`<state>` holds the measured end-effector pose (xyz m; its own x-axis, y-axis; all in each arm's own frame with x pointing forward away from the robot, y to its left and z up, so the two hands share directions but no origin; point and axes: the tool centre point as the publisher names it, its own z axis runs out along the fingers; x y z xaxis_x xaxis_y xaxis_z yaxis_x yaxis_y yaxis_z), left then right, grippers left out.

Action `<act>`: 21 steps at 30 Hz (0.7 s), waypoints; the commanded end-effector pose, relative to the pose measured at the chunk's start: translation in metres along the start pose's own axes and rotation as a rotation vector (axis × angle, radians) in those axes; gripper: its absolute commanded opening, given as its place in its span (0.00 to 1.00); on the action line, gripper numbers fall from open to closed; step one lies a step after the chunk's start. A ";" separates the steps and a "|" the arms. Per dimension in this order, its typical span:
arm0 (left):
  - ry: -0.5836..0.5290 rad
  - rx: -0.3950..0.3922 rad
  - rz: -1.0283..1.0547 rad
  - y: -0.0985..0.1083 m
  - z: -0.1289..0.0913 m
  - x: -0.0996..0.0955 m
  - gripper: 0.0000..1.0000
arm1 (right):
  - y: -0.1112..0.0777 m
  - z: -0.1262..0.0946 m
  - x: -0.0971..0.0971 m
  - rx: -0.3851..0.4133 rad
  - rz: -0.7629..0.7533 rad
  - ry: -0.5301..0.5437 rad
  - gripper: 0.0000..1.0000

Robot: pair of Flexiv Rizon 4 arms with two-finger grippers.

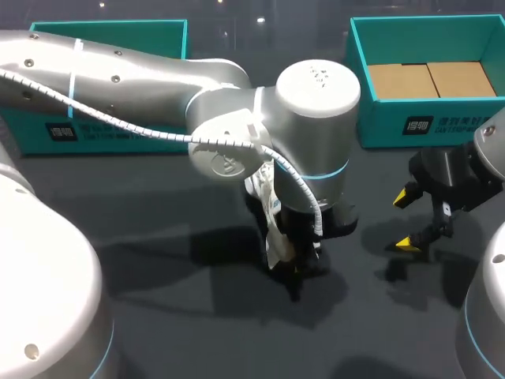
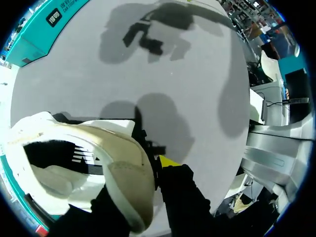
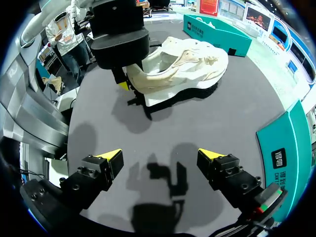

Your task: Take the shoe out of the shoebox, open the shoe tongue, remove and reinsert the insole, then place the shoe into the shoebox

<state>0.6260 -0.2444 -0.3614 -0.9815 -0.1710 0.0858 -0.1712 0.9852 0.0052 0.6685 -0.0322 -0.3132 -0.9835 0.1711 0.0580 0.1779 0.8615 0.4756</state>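
The shoe (image 3: 182, 69) is held up off the table (image 1: 173, 332) in your left gripper, outside both boxes, and you are at the last step, putting the shoe into the shoebox.

Your left gripper (image 3: 129, 79) is clamped on the heel collar. In the left wrist view the heel wall sits between its two fingers, one inside the opening and one outside. Your right gripper (image 3: 159, 158) hangs above bare table, well apart from the shoe, with its fingers spread wide and nothing between them.

The next move calls for lifting the shoe with the left gripper and carrying it toward the box while the right stays still. The tongue is hard to tell from the lacing in these views.

- **Shoes:** two, one in your left gripper and one in the left box.
- **Insoles:** one pale insole (image 2: 54, 180), seated inside the shoe.
- **Boxes:** two teal ones at the table's far edge. The shoebox (image 1: 379, 122) on your right has a cardboard floor, and the second box (image 1: 110, 31) is on your left.
- **Grippers:** two.
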 end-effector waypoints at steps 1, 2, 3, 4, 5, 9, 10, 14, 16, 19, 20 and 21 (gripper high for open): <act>0.015 -0.009 0.041 0.008 -0.050 -0.017 0.00 | 0.000 0.000 0.002 0.003 0.000 -0.004 1.00; 0.000 -0.005 0.026 0.009 -0.058 -0.020 0.00 | 0.000 0.000 0.002 0.003 0.000 -0.004 1.00; 0.002 -0.019 0.055 0.010 -0.066 -0.023 0.00 | 0.000 0.000 0.002 0.003 0.000 -0.004 1.00; 0.002 -0.019 0.057 0.010 -0.073 -0.027 0.00 | 0.000 0.000 0.002 0.003 0.000 -0.004 1.00; -0.012 -0.020 0.046 0.011 -0.080 -0.030 0.00 | 0.000 0.000 0.002 0.003 0.000 -0.004 1.00; -0.027 -0.024 0.062 0.017 -0.105 -0.046 0.00 | 0.000 0.000 0.002 0.003 0.000 -0.004 1.00; -0.034 -0.024 0.054 0.019 -0.111 -0.051 0.00 | 0.000 0.000 0.002 0.003 0.000 -0.004 1.00; -0.049 -0.052 0.068 0.025 -0.130 -0.066 0.00 | 0.000 0.000 0.002 0.003 0.000 -0.004 1.00; -0.049 -0.052 0.068 0.025 -0.130 -0.066 0.00 | 0.000 0.000 0.002 0.003 0.000 -0.004 1.00; -0.049 -0.052 0.068 0.025 -0.130 -0.066 0.00 | 0.000 0.000 0.002 0.003 0.000 -0.004 1.00; -0.049 -0.052 0.068 0.025 -0.130 -0.066 0.00 | 0.000 0.000 0.002 0.003 0.000 -0.004 1.00; -0.049 -0.052 0.068 0.025 -0.130 -0.066 0.00 | 0.000 0.000 0.002 0.003 0.000 -0.004 1.00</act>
<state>0.6980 -0.2088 -0.2423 -0.9938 -0.1035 0.0418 -0.1012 0.9934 0.0536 0.6685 -0.0322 -0.3132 -0.9836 0.1710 0.0581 0.1779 0.8615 0.4756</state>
